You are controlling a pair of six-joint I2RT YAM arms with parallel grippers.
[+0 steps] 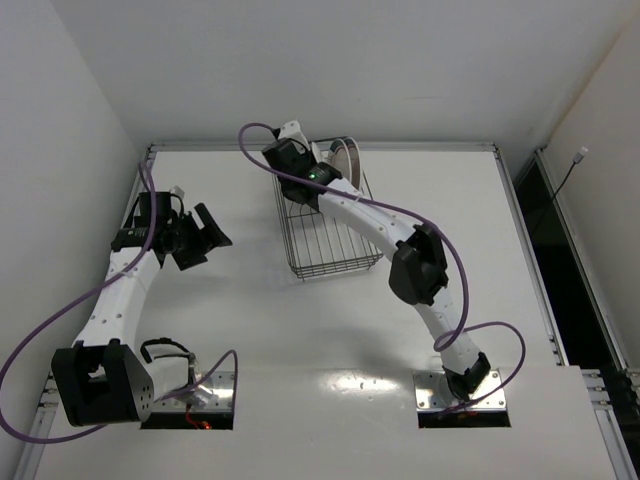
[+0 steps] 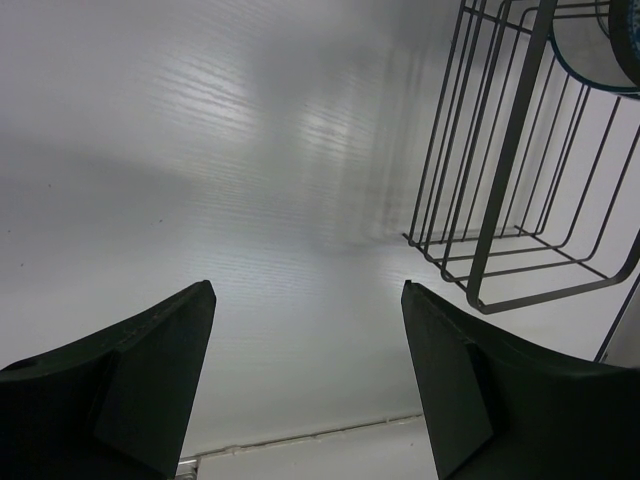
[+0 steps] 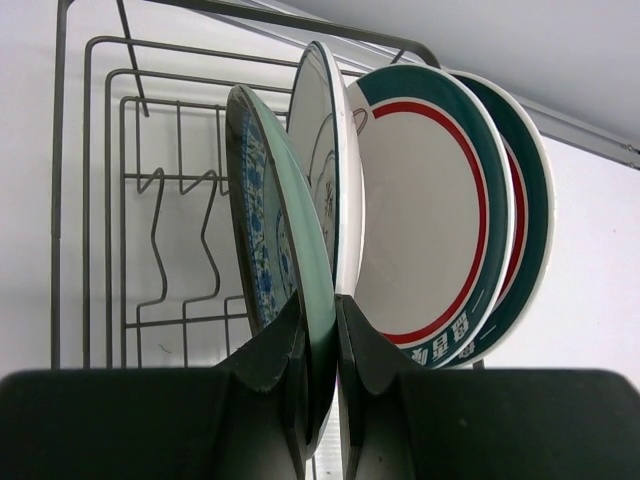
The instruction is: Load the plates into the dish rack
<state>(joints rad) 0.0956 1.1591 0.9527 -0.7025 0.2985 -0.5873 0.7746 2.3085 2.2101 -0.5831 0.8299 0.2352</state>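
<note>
Teal with a blue pattern, the small plate (image 3: 268,250) stands on edge in the dish rack (image 3: 88,200), leaning a little, and it is the nearest plate to my right wrist camera. My right gripper (image 3: 320,305) is nearly closed, its two dark fingers (image 3: 275,350) pinching the plate's lower rim between them. Just behind it in the same row stands the white plate (image 3: 325,150) with thin dark lines, then the two green-rimmed plates (image 3: 430,200), each with a red ring, packed close together; I cannot tell whether they touch. Wire divider prongs (image 3: 160,240) show to the left of the small plate. From the overhead view the rack sits toward the far middle of the white surface (image 1: 300,340), with all the plates at its far end, and my right arm (image 1: 415,265) reaches across the rack to get to them. My left gripper (image 1: 210,240) is well off to the left of the rack, above the surface, its jaws spread wide with nothing between them. In its wrist view the rack's wire corner fills the upper right, a bit of teal rim showing inside.
</note>
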